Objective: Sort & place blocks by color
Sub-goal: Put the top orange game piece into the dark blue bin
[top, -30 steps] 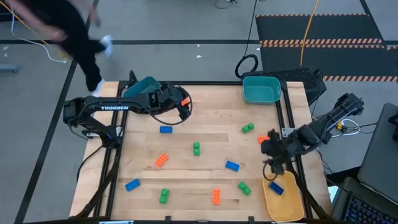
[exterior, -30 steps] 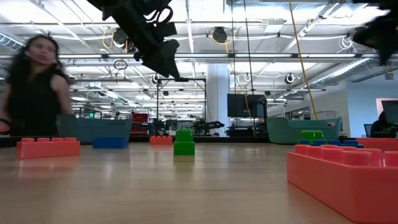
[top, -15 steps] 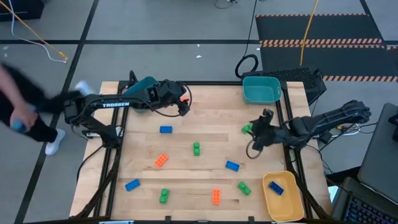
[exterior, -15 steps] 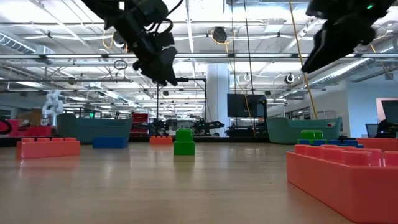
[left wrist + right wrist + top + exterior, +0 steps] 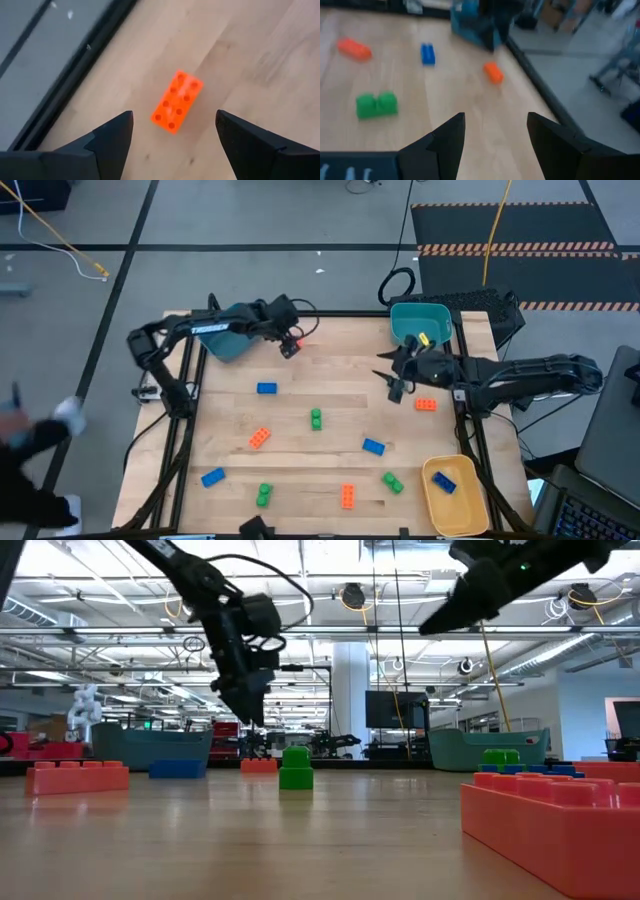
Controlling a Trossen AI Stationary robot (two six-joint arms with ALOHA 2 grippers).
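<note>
Hovering my left claw [image 5: 172,145], fingers apart, above an orange block [image 5: 177,101] on the table [image 5: 330,395]; right claw [image 5: 495,145] also spread, empty, its arm partly hiding the teal bin [image 5: 420,323].

Glossy plastic orange block [image 5: 177,101] on seemingly smooth, pale wooden table [image 5: 260,60]

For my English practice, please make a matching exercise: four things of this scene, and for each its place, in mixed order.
Things:
1. left gripper
2. right gripper
3. yellow bin
4. teal bin

Places:
A. near right table corner, blue block inside
B. above an orange block at the far table edge
C. far right corner
D. just in front of the teal bin

Pairs: 1-B, 2-D, 3-A, 4-C
</note>
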